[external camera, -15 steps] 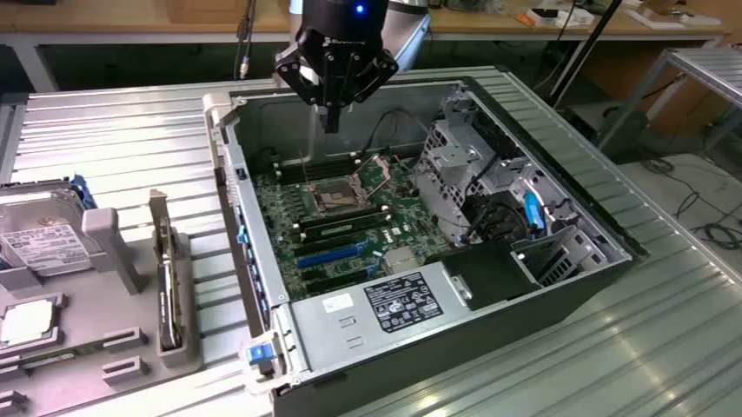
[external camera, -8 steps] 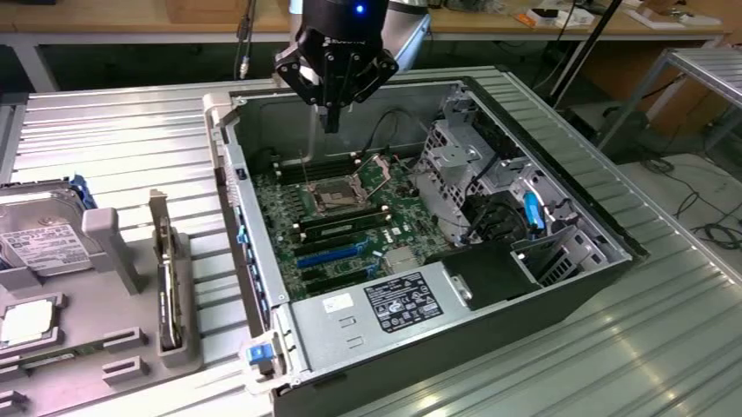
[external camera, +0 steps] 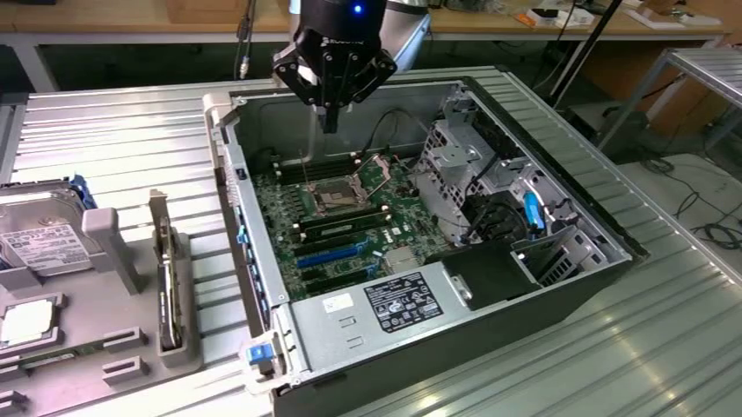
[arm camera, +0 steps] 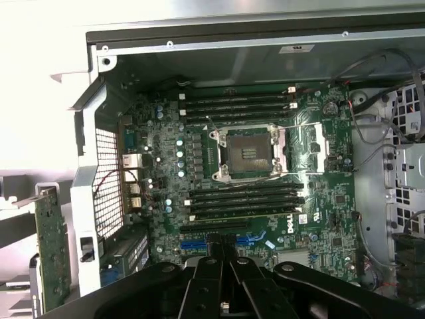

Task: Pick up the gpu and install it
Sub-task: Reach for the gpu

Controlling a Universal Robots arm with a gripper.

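Hovering over the open computer case [external camera: 545,300], the gripper [external camera: 329,120] is black and angular, its fingers pinched together to a narrow point with nothing held between them. Directly beneath lies the green motherboard [external camera: 347,221], flat on the case floor and busy with small parts: a square metal-framed processor socket [external camera: 328,198], long black memory slots [arm camera: 242,199] in parallel rows, and one bright blue expansion slot [external camera: 330,254]. The case walls are bare grey sheet metal inside, dark and smooth outside. The gpu [external camera: 168,278] is well apart from the gripper, outside the case on the exterior view's left, standing on its long edge in a slot of a matte grey moulded holder [external camera: 110,248]; from there it reads as a thin dark slab with a silver strip at one end. A silver boxy hard drive [external camera: 41,243] with a white label sits in the same holder further left. Everything rests on a ribbed, shiny metal table [external camera: 128,130]. The wrist view gives the socket pins, the perforated rear grille and the gpu's green component-studded face beyond the case wall; the exterior view gives the holder and the table around the case.
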